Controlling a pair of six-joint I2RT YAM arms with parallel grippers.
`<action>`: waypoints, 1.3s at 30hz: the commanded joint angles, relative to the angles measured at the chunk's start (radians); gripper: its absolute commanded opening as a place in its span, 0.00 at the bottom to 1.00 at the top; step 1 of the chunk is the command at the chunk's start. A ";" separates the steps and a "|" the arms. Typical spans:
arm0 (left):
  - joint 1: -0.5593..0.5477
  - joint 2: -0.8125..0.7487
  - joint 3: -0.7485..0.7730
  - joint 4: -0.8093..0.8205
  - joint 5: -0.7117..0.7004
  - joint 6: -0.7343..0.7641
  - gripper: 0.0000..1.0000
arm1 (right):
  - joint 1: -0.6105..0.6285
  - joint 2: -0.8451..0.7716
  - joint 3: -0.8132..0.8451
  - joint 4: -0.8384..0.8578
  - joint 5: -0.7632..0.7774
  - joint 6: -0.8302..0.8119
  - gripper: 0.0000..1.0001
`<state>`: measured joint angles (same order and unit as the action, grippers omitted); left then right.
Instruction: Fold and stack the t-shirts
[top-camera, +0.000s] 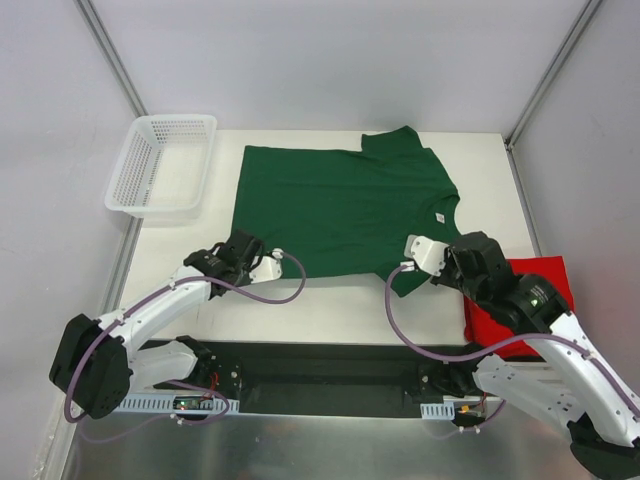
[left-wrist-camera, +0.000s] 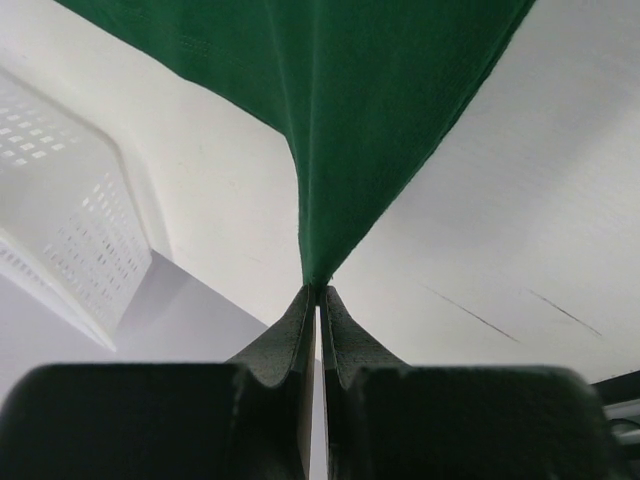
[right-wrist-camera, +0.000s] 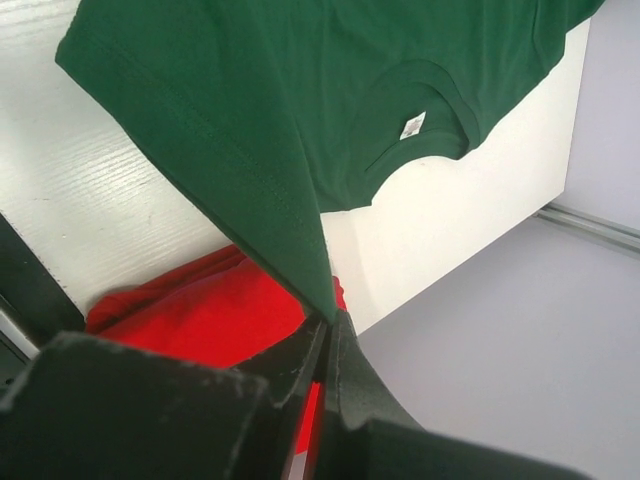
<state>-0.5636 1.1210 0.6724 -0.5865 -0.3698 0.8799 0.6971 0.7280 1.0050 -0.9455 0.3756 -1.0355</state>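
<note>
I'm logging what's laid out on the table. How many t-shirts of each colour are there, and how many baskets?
green t-shirt: 1
red t-shirt: 1
white basket: 1
Total: 3

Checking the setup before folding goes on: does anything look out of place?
The basket sits askew at the far left corner and seems to overhang the table edge. The red shirt lies folded at the right edge, partly under the right arm. Nothing else stands out.
</note>
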 joint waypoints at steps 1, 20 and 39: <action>-0.001 -0.036 0.029 0.005 -0.040 0.011 0.00 | -0.011 -0.021 0.021 -0.030 -0.029 0.023 0.01; 0.028 -0.165 0.035 0.020 -0.040 0.005 0.00 | -0.065 -0.087 0.024 -0.114 -0.234 -0.012 0.01; 0.068 -0.266 0.035 0.017 -0.060 0.018 0.00 | -0.126 -0.095 0.109 -0.199 -0.346 -0.017 0.01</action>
<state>-0.5140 0.8890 0.6785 -0.5621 -0.4038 0.8833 0.5831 0.6430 1.0622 -1.1183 0.0689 -1.0420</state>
